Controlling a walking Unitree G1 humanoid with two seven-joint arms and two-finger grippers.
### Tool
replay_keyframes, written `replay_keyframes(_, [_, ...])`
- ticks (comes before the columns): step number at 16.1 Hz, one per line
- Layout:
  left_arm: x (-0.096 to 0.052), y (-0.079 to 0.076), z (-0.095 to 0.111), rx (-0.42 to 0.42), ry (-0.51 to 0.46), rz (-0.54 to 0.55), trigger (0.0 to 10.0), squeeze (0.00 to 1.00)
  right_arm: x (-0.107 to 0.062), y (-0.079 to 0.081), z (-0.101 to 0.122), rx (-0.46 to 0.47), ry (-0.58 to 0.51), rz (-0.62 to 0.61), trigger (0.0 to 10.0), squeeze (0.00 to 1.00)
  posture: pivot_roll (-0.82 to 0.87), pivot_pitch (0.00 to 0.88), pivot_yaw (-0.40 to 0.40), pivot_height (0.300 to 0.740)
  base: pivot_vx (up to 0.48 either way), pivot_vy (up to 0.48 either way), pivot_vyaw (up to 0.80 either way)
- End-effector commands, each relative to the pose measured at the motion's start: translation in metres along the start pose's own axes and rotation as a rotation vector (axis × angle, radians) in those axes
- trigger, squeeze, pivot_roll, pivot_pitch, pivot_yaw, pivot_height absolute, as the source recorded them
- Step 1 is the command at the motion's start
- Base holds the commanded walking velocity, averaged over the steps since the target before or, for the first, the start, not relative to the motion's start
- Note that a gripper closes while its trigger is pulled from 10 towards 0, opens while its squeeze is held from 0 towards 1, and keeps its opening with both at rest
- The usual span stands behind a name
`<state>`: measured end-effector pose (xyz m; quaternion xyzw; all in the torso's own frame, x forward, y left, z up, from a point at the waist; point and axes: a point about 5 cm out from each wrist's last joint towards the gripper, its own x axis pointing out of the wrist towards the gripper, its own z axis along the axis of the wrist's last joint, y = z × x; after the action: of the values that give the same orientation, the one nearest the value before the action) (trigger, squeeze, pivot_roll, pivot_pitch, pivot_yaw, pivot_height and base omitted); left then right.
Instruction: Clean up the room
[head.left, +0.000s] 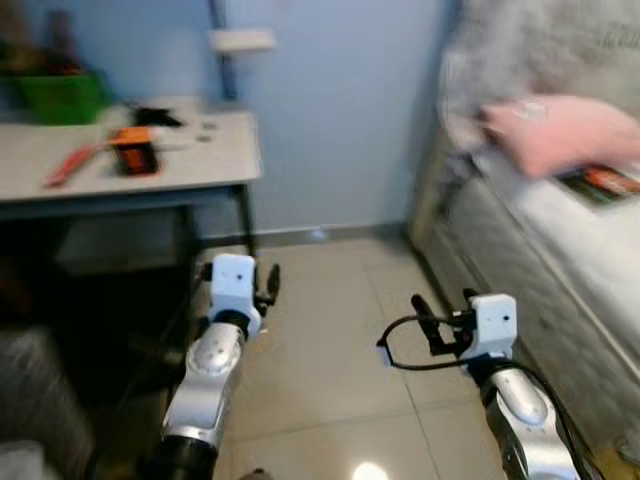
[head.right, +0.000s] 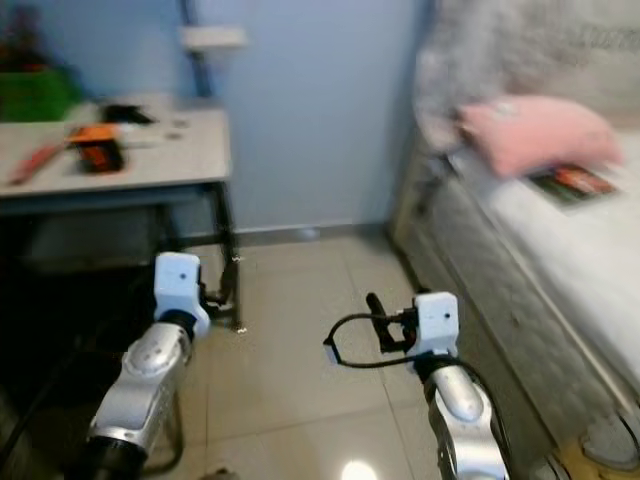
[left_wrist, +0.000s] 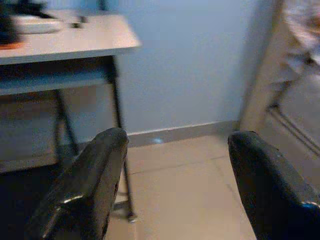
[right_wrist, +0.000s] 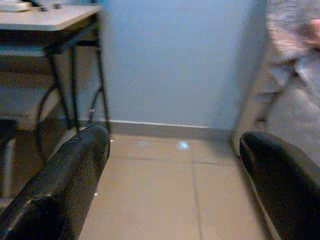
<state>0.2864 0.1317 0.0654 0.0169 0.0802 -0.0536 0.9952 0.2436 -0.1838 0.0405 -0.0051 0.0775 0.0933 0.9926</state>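
Lying on the bed (head.left: 560, 240) at the robot's right, a pink pillow (head.left: 560, 132) runs its long axis across the mattress, with a magazine (head.left: 603, 183) just beside it. On the table (head.left: 200, 150) at left sit an orange object (head.left: 135, 150) and a green bin (head.left: 60, 95), contents blurred. Left gripper (left_wrist: 172, 185) and right gripper (right_wrist: 175, 185) hover over floor tiles (head.left: 330, 330), jaws wide, holding nothing.

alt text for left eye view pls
Both arms are raised over a tiled floor, left gripper and right gripper empty. A cluttered white desk stands left; a bed with a pink pillow lies right.
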Motion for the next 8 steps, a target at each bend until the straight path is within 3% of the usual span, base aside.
replay_keyframes(1, [0.001,-0.011,0.002,0.008,-0.009,-0.019,10.0,0.0,-0.004,-0.009,-0.004,-0.014,0.026,-0.011,10.0,0.0,0.0,0.0,-0.019,0.74,0.0,-0.416,0.54])
replay_keyframes(3, [0.001,-0.011,0.0,-0.009,-0.006,-0.005,10.0,0.0,-0.004,-0.009,-0.005,-0.023,0.03,-0.006,10.0,0.0,0.0,0.0,-0.02,0.74,0.0,-0.416,0.54])
replay_keyframes(4, [0.001,-0.012,-0.001,-0.037,-0.001,-0.013,10.0,0.0,-0.004,-0.009,-0.005,-0.024,0.033,-0.005,10.0,0.0,0.0,0.0,-0.018,0.74,0.0,0.0,0.54])
replay_keyframes(5, [-0.004,-0.009,-0.008,0.026,0.03,-0.044,10.0,0.0,-0.005,-0.009,-0.007,-0.029,0.039,-0.018,10.0,0.0,0.0,0.0,-0.013,0.74,0.0,0.0,0.65])
replay_keyframes(6, [-0.026,-0.003,-0.013,0.061,0.025,-0.108,10.0,0.0,-0.018,-0.011,-0.009,-0.044,0.043,-0.035,10.0,0.0,0.02,0.0,-0.017,0.74,0.0,0.0,0.0])
replay_keyframes(7, [-0.055,-0.002,-0.012,0.069,-0.027,-0.188,10.0,0.0,-0.045,-0.01,-0.013,-0.095,0.055,0.003,10.0,0.0,0.02,0.0,-0.021,0.74,0.0,0.0,0.0])
replay_keyframes(8, [-0.072,0.004,0.002,0.053,-0.137,-0.148,10.0,0.0,-0.07,-0.011,-0.021,-0.101,0.07,-0.003,10.0,0.0,0.03,0.0,-0.026,0.74,0.0,0.0,0.0])
